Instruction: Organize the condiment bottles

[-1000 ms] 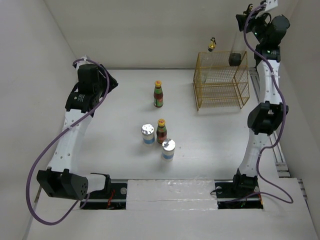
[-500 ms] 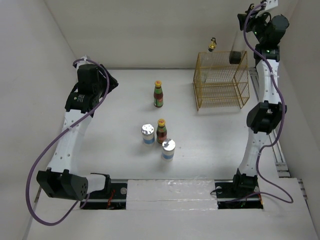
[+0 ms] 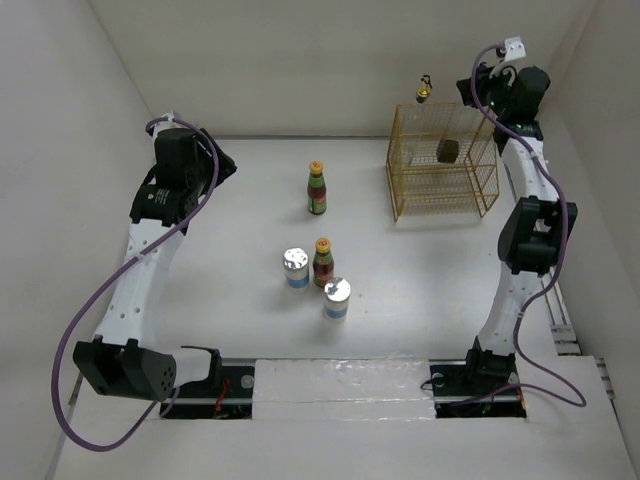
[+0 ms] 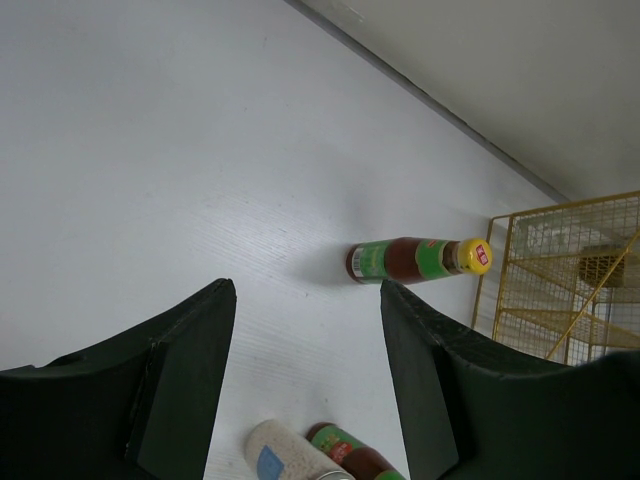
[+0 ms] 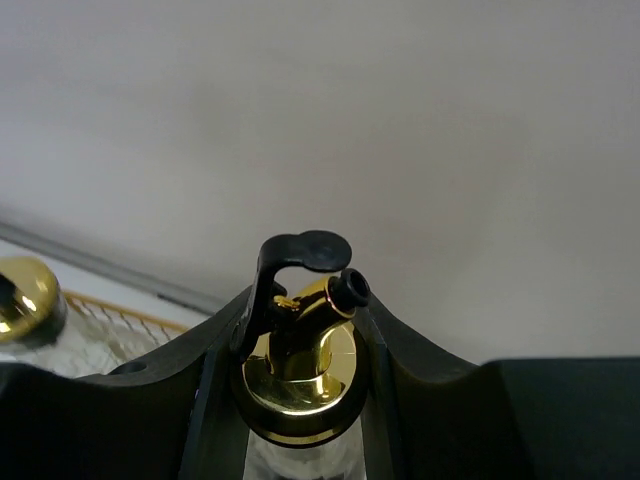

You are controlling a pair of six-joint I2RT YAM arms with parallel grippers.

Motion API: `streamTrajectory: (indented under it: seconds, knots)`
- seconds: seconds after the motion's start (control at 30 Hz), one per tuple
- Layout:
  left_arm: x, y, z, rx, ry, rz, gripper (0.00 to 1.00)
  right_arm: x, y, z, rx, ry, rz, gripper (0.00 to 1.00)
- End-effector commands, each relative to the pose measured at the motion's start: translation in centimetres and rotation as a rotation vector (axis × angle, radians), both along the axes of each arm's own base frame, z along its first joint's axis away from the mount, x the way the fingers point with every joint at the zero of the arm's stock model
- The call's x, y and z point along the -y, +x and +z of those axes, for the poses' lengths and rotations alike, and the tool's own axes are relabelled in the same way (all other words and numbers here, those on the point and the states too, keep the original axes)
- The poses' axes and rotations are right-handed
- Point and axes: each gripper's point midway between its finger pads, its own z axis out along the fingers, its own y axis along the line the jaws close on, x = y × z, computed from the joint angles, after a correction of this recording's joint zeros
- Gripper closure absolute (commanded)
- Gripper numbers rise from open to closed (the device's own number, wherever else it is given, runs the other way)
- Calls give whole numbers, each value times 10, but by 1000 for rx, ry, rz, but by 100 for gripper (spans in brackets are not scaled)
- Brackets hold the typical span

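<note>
Holding one glass bottle upright under its gold top, my right jaws pinch it at the rack, which lies below. Left jaws are spread, well apart over the surface; right jaws are about as high.

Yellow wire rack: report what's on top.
A gold-topped glass bottle stands at the yellow wire rack's far-left corner; right gripper holds a second bottle over it, base visible.

I'm looking at a robotics lab cell: bare white walls box in a white desk, with the left arm and right arm bolted at its near edge.
</note>
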Motion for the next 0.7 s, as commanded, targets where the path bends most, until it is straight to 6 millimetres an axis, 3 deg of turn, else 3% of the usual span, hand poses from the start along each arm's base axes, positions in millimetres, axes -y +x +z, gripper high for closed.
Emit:
streamTrajectory:
  seconds: [0.0,0.27,0.33,0.4,0.43,0.47,0.57,0.63,0.67]
  knots:
    - [1,1,8,30,-9,5,45,-9,-37,95,245,-41,20,100]
    - [2,1,1,19,-12,-3,45,-2,-42,27,61,-7,-26,100]
    - [2,-1,4,28,-13,-3,45,-1,-44,23,40,-4,-35,89]
    - [2,-3,3,28,-13,-3,45,-1,-45,11,6,-7,-35,70]
    - [4,-3,1,28,-17,-11,45,-1,-45,8,-7,-6,-35,39]
    - [4,-3,1,28,-17,-11,45,-1,-48,14,-12,-5,-35,27]
    - [3,-5,0,26,-17,-11,45,-2,-49,23,-27,-24,-55,5]
    - [4,-3,2,37,-27,-7,45,-5,-55,50,8,-43,-68,0]
    - [6,-4,2,36,-32,-17,45,0,-55,52,6,-56,-95,0]
